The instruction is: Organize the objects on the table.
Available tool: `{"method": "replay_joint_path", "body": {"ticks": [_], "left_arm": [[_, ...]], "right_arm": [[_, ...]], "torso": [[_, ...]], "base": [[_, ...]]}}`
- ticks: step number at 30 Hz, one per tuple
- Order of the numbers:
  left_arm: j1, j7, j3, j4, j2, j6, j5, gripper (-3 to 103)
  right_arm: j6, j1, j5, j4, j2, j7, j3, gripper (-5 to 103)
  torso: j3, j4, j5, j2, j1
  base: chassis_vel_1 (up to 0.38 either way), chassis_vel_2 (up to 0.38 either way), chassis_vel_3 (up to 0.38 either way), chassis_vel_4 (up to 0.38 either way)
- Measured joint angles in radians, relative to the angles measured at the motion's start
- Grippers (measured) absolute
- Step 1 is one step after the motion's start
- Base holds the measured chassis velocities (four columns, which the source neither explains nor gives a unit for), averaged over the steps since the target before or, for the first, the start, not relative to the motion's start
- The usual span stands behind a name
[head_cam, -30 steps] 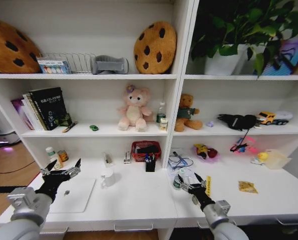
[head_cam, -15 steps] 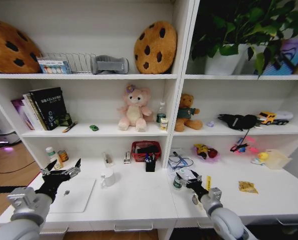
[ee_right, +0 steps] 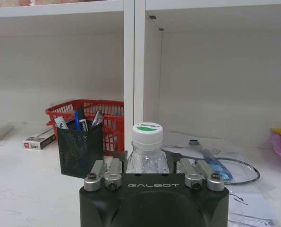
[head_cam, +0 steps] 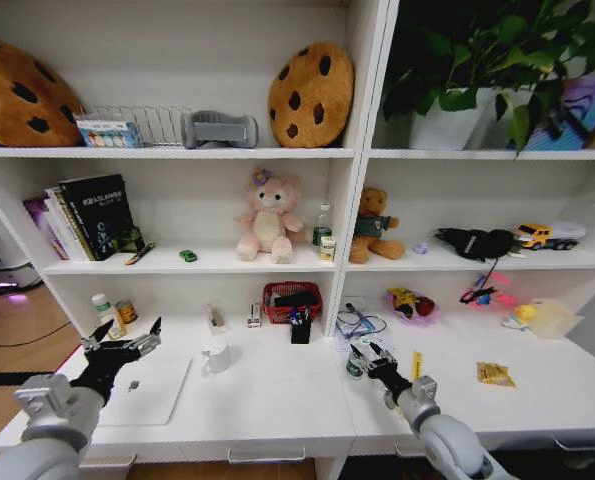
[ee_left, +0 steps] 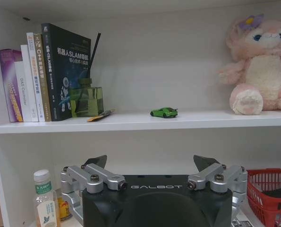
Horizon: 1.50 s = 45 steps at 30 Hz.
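On the white table (head_cam: pixel 277 400), a small white-lidded bottle (head_cam: pixel 354 366) stands right of centre. My right gripper (head_cam: pixel 369 357) is closing and straddles it. The right wrist view shows the bottle (ee_right: pixel 147 146) between the right gripper's (ee_right: pixel 147 164) spread fingers. Over the silver laptop (head_cam: pixel 152 392) at the table's left hovers my left gripper (head_cam: pixel 125 347), open and empty (ee_left: pixel 151 163). A tiny green toy car (head_cam: pixel 187 256) (ee_left: pixel 164 112) sits on the shelf above. The pens stand in a black mesh cup (head_cam: pixel 300 326) (ee_right: pixel 79 144). A yellow strip (head_cam: pixel 415 364) and a yellow packet (head_cam: pixel 494 374) lie to the right.
A red basket (head_cam: pixel 291 300) sits behind the pen cup, and a white mug (head_cam: pixel 215 355) is next to the laptop. Cables (head_cam: pixel 362 322) lie behind the bottle. A translucent box (head_cam: pixel 552 318) stands far right. Small bottles (head_cam: pixel 102 305) occupy the back left corner.
My right gripper has moved forward and a little to the left, from beside the bottle to around it. The left arm has not moved.
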<state>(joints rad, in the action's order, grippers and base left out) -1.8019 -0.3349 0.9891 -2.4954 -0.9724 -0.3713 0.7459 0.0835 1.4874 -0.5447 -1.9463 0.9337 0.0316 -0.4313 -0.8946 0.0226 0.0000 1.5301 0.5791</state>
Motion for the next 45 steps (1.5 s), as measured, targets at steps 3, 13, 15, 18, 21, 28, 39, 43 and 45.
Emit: {"method": "replay_joint_path", "body": {"ticks": [3,13,15,18,21,28,39,43,45], "left_arm": [[0.0,0.0,0.0,0.0,0.0,0.0,0.0,100],[0.0,0.0,0.0,0.0,0.0,0.0,0.0,100],[0.0,0.0,0.0,0.0,0.0,0.0,0.0,100],[0.0,0.0,0.0,0.0,0.0,0.0,0.0,100],[0.0,0.0,0.0,0.0,0.0,0.0,0.0,100],[0.0,0.0,0.0,0.0,0.0,0.0,0.0,100],[0.0,0.0,0.0,0.0,0.0,0.0,0.0,100],[0.0,0.0,0.0,0.0,0.0,0.0,0.0,100],[0.0,0.0,0.0,0.0,0.0,0.0,0.0,100]], "right_arm": [[-0.002,0.004,0.005,0.0,0.001,0.002,0.0,35],[-0.007,0.015,0.003,-0.029,-0.006,0.003,-0.011,25],[-0.01,0.025,-0.001,-0.044,-0.006,-0.006,-0.018,25],[-0.015,0.043,-0.002,-0.073,-0.007,-0.017,-0.027,25],[-0.019,0.06,-0.006,-0.122,-0.014,-0.028,-0.037,25],[-0.031,0.077,-0.01,-0.234,-0.026,-0.059,-0.049,25],[-0.024,0.055,-0.044,-0.332,-0.063,-0.079,-0.056,25],[-0.02,0.076,-0.055,-0.36,-0.074,-0.066,-0.086,25],[-0.018,0.111,-0.054,-0.381,-0.072,-0.056,-0.109,25]], "torso": [[0.0,0.0,0.0,0.0,0.0],[0.0,0.0,0.0,0.0,0.0],[0.0,0.0,0.0001,0.0,0.0],[0.0,0.0001,0.0002,0.0,0.0],[0.0,0.0001,0.0,0.0,0.0],[0.0,0.0001,0.0,0.0,0.0],[0.0,0.0,0.0,0.0,0.0],[0.0,-0.0005,0.0002,0.0,0.0],[0.0,-0.0005,0.0002,0.0,0.0]], "base": [[0.0,0.0,0.0,0.0],[0.0,0.0,0.0,0.0],[0.0,0.0,0.0,0.0],[0.0,0.0,0.0,0.0],[0.0,0.0,0.0,0.0],[0.0,0.0,0.0,0.0],[0.0,0.0,0.0,0.0],[0.0,0.0,0.0,0.0],[0.0,0.0,0.0,0.0]]}}
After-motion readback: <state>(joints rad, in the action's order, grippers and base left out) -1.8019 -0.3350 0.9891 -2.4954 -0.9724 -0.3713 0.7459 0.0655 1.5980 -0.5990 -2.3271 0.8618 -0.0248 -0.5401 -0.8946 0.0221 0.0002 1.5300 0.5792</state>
